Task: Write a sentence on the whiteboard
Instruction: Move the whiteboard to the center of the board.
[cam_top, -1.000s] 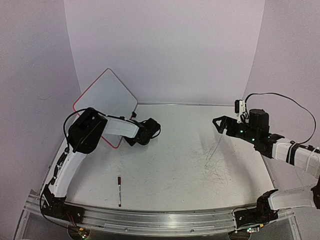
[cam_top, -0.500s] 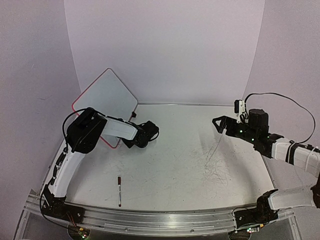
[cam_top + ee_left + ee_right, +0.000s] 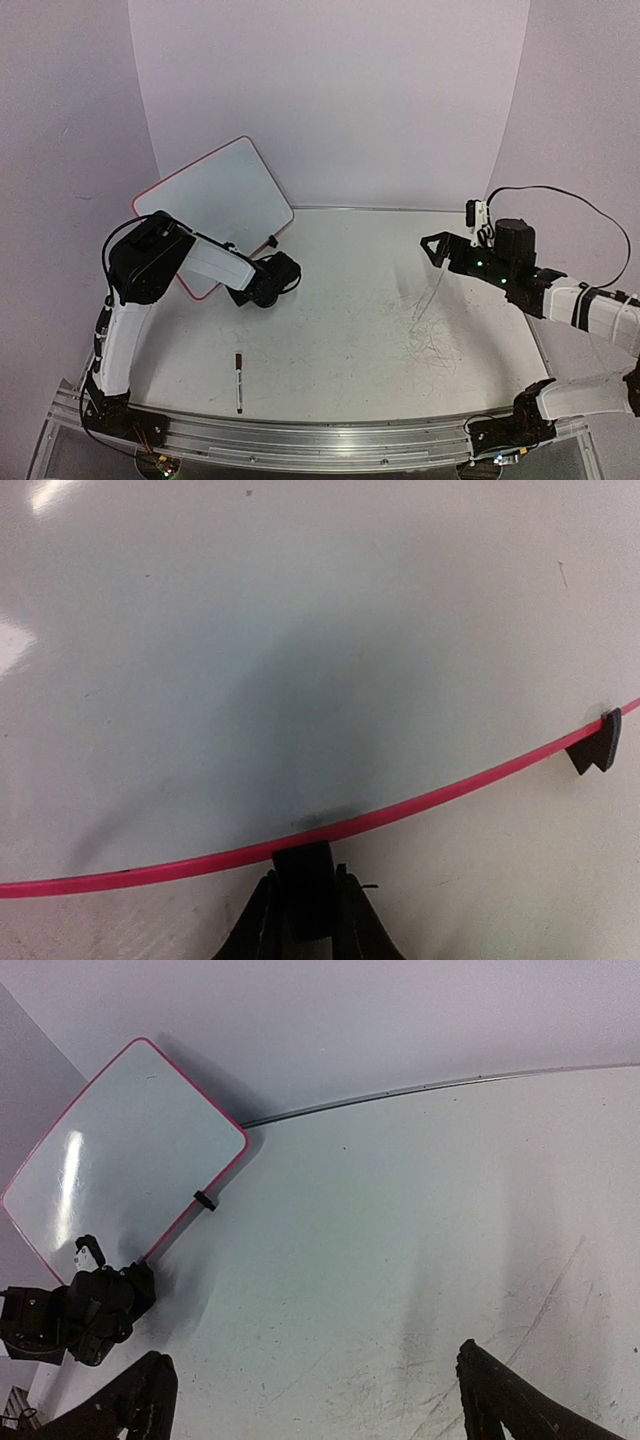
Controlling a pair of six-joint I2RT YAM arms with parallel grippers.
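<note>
Whiteboard stood tilted at the table's left rear — left gripper clenched on its red lower edge. Right gripper hung spread wide over the right side, well apart; a marker lay near the front.

Grey tabletop: scuffed, with dark scribble marks concentrated at 4 o'clock. One marker lies flat at 7 o'clock, aligned 12-to-6. Whiteboard at 10 o'clock: surface contact undetermined.
</note>
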